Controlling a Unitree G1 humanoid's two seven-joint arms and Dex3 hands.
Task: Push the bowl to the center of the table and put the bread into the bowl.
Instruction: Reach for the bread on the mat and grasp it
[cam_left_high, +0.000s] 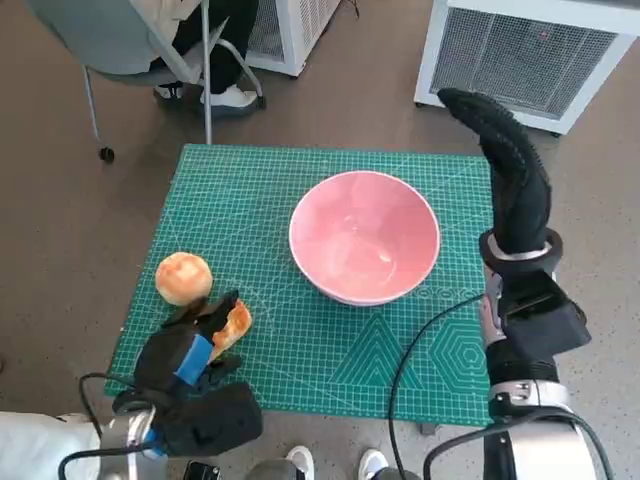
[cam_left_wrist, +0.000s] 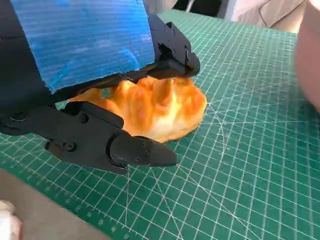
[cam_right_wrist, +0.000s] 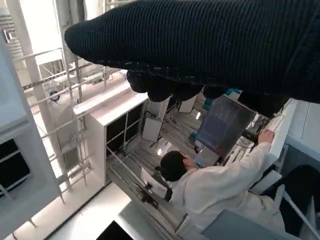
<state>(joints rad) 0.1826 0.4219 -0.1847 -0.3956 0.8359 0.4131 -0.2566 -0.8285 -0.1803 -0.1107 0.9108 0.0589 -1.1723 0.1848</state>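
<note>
At the lower left of the head view, the left hand (cam_left_high: 190, 352) has its black fingers (cam_left_wrist: 127, 149) curled round the bread (cam_left_high: 232, 324), which sits on the green mat (cam_left_high: 300, 340); the left wrist view shows the piece caught between the fingers below and the hand's upper part. The bread looks light, soft and easily crushed, so a gentle hold across its thicker middle should serve best. Just beyond it, a second round bun (cam_left_high: 184, 277) lies loose. The pink bowl (cam_left_high: 364, 236) stands near the frame's middle, empty; it appears rigid and smooth. At the upper right, the right hand (cam_left_high: 510, 165) is raised, fingers stretched out, holding nothing.
</note>
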